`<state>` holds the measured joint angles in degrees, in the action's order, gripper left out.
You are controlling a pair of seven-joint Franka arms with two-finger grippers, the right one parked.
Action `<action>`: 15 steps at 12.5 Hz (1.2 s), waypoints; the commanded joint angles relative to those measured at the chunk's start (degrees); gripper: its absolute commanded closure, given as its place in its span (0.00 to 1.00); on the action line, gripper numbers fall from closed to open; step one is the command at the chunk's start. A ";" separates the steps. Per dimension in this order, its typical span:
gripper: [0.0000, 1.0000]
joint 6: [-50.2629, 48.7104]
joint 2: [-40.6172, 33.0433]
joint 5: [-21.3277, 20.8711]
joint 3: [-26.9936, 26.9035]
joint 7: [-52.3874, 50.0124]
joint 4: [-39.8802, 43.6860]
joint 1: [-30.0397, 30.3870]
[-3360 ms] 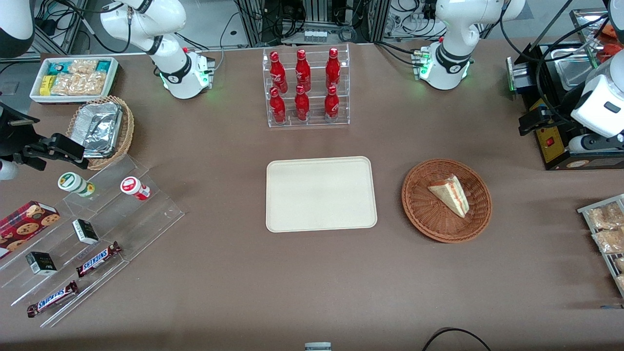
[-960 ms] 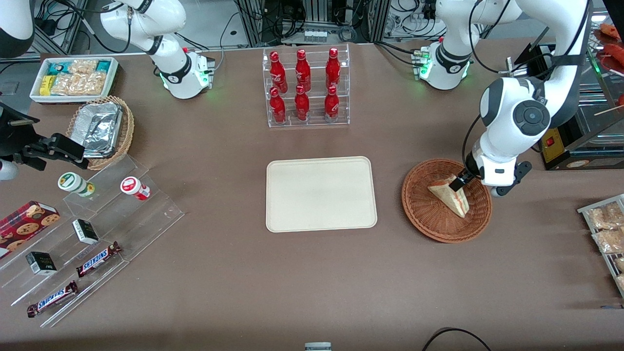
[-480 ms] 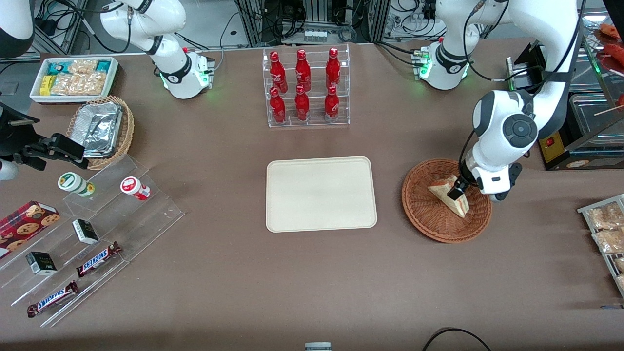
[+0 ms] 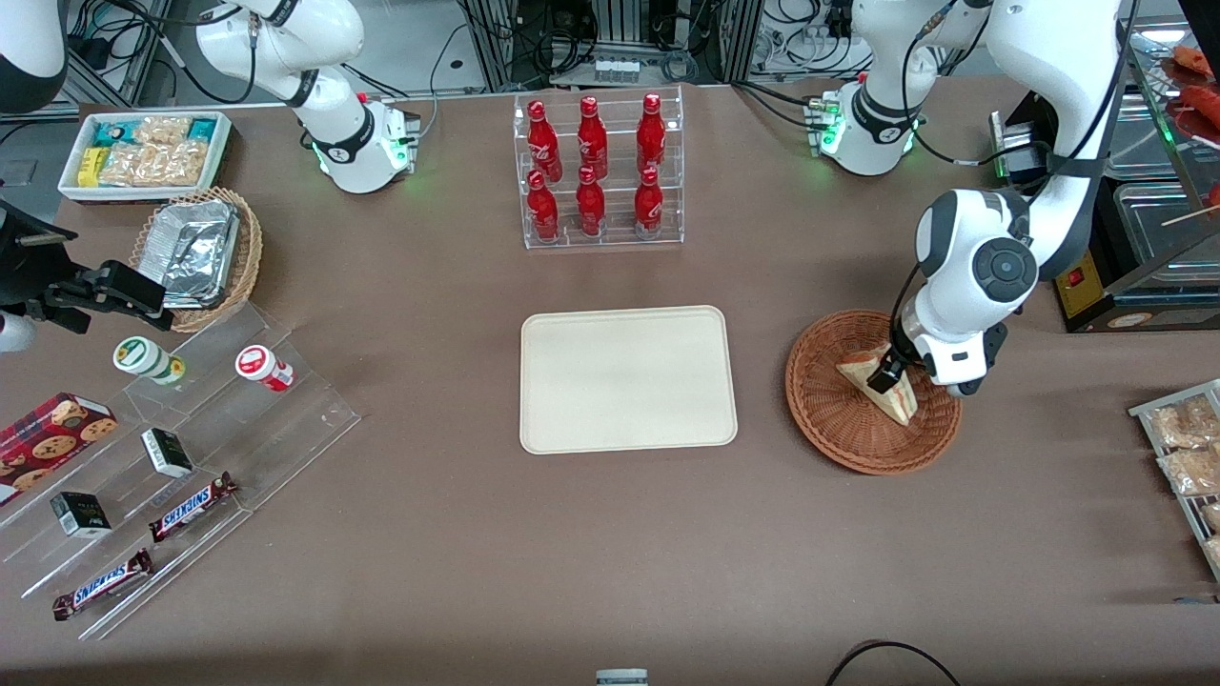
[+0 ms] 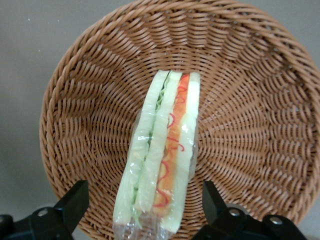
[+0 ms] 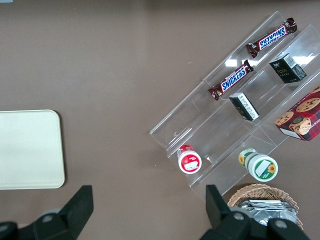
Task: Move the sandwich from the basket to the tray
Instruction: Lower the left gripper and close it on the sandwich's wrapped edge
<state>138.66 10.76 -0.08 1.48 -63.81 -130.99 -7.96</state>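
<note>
Brown table (image 4: 477, 553) carries everything. Flat rectangular cream-coloured tray (image 4: 628, 379) with rounded corners sits mid-table, nothing on it. Clear acrylic rack of red bottles (image 4: 598, 171) stands farther from the front camera than the tray. Round shallow reddish-brown woven wicker basket (image 4: 873, 392) sits beside the tray, toward the working arm's end of the table, apart from it. Triangular wedge sandwich (image 4: 882, 388) of pale white bread, plastic-wrapped, lies inside the basket; wrist view shows its edge with green and red-orange filling layers (image 5: 160, 160) on the woven bottom (image 5: 240, 125). Left arm's gripper (image 4: 886, 374) is above the basket over the sandwich, fingers (image 5: 75, 202) spread wide, one on each side of the wedge, not touching it.
</note>
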 commanded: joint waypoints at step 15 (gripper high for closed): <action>0.97 -26.69 -0.56 0.43 5.54 21.79 14.96 -0.57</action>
<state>114.06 10.08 0.03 5.68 -45.77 -117.98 -8.18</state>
